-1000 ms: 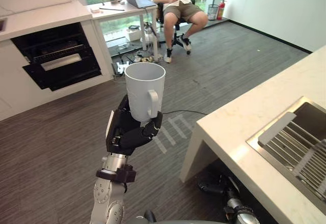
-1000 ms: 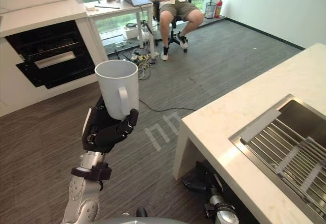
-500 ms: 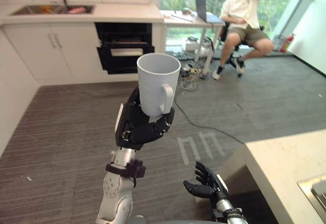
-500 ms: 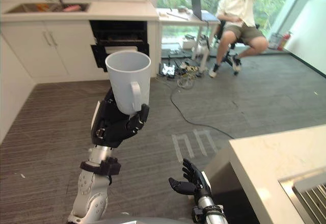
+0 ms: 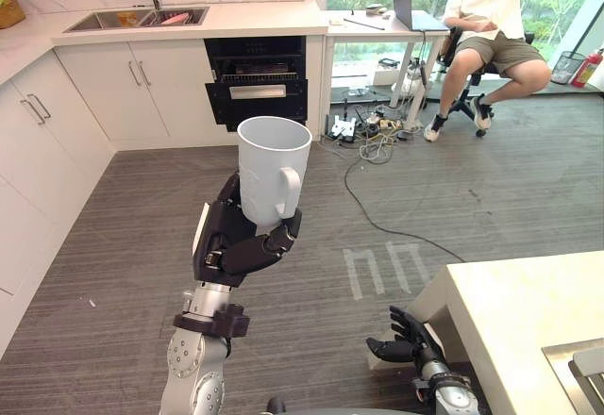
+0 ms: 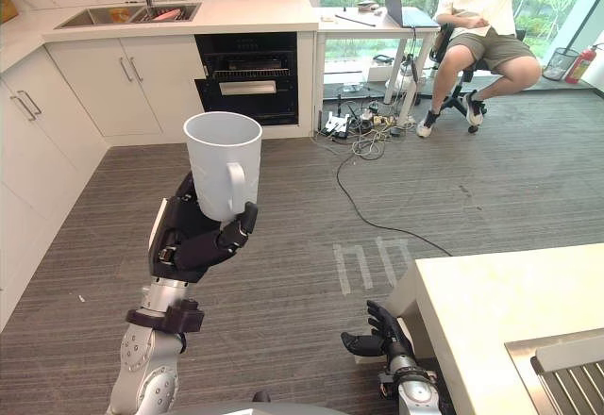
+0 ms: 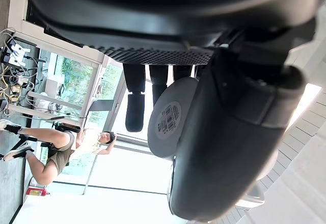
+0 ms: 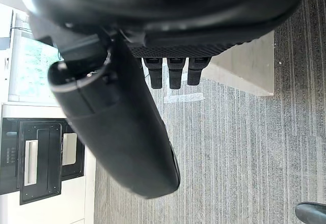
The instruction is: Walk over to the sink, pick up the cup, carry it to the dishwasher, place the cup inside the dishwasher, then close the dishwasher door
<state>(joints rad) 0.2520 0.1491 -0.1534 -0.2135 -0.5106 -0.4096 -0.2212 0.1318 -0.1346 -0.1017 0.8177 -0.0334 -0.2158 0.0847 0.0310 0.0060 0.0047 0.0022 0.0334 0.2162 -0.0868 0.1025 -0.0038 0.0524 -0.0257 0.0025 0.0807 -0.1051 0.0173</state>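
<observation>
In the middle of the room, above the grey striped floor (image 5: pixel 123 245), the left hand (image 5: pixel 236 245) is holding the white cup (image 5: pixel 274 170) upright, mouth up, with its handle facing the near side. The fingers are curling round the lower part of the cup and the thumb is pressing just under the handle; the left wrist view is showing the cup's base, with a sticker on it, resting against the curled fingers (image 7: pixel 134 113). The cup is hanging in the air, well apart from every counter.

At the far wall, the black dishwasher (image 5: pixel 256 83) is sitting under the white counter, with a rack showing above its front panel and pale handle. Left of it, white cabinets (image 5: pixel 142 90) are running along the wall, and the sink (image 5: pixel 137 21) is lying in the counter above them.

At the far right, a person (image 5: pixel 491 19) is sitting on a chair beside a desk that is carrying a laptop (image 5: pixel 411 9).

At the near right, the right hand (image 5: pixel 408 344) is hanging low beside the corner of a pale countertop (image 5: pixel 528 321), its fingers relaxed, slightly spread and gripping nothing.
</observation>
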